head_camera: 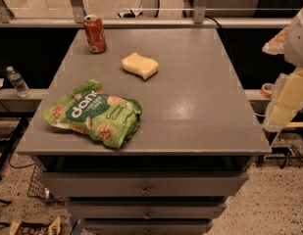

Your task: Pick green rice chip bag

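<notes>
The grey surface (200,97) tops a cabinet of drawers (146,185); its right half and middle lie bare, giving open room from the right edge inward; the front edge runs just below the green rice chip bag (94,114), and the bag's left tip reaches close to the left edge. The hand (287,99) shows as a pale, blurred shape off the right edge of the surface, raised beside it and touching nothing on it; whether it is open or closed cannot be told, and it has hold of nothing that shows. The bag lies flat at the front left, well apart from the hand, with the whole width of bare surface between them. A red soda can (94,33) stands upright at the back left corner; a pale yellow sponge (139,65) lies right of it, behind the bag; the drawers are closed, their contents hidden.
</notes>
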Controlling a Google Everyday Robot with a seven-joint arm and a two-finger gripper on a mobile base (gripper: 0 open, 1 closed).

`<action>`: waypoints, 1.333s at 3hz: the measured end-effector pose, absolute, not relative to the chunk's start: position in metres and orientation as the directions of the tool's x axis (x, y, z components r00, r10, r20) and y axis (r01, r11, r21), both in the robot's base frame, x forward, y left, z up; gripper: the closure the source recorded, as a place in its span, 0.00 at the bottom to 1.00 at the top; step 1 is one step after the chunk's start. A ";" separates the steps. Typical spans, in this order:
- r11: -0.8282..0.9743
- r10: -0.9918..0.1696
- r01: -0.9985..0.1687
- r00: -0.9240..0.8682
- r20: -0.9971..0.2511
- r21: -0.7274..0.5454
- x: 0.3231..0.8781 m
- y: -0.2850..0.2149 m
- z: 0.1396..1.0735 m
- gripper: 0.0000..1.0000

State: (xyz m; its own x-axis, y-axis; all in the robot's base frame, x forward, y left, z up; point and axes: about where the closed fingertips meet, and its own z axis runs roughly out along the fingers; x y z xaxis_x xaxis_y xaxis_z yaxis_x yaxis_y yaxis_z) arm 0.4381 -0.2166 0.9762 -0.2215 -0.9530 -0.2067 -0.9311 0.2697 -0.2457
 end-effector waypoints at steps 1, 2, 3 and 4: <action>0.270 -0.953 -0.931 -0.221 -0.207 -0.246 0.438 -0.217 0.976 0.00; 0.169 -0.968 -0.965 -0.123 -0.219 -0.203 0.448 -0.168 0.961 0.00; 0.008 -0.970 -0.993 0.019 -0.241 -0.114 0.458 -0.102 0.930 0.00; -0.140 -0.954 -0.989 0.146 -0.260 -0.043 0.468 -0.043 0.903 0.00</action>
State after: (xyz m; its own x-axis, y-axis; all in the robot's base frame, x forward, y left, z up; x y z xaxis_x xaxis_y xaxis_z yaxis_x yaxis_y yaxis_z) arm 0.4678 -0.0434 0.9027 0.1464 -0.9544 -0.2601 -0.9892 -0.1402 -0.0426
